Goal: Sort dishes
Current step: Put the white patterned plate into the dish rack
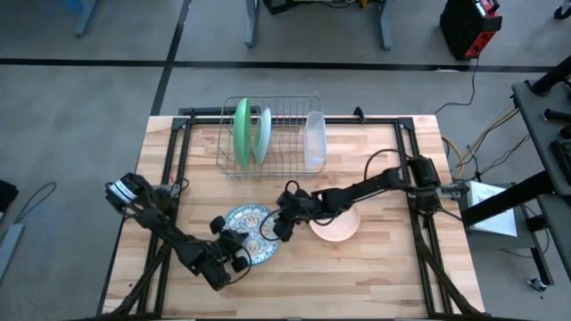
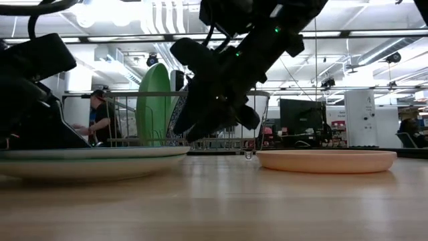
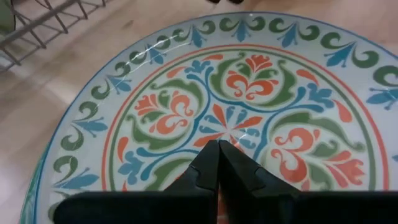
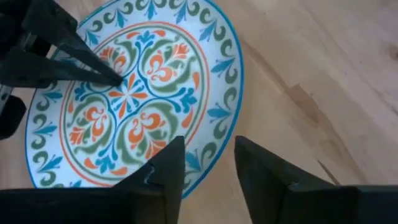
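Two stacked plates point(image 1: 251, 234) and one peach bowl point(image 1: 336, 223) lie flat; two plates stand racked — left end effector point(image 3: 217, 147) together, right end effector point(image 4: 208, 163) apart.

Site: open-plan robotics lab | Evidence: wooden workbench point(image 1: 375, 259) on concrete floor; monitors point(image 2: 299, 117); ceiling strip lights; person point(image 2: 100, 117) at desk

Right end effector point(image 4: 206, 163) (fingers apart) above floral plate's point(image 4: 163, 74) rim.
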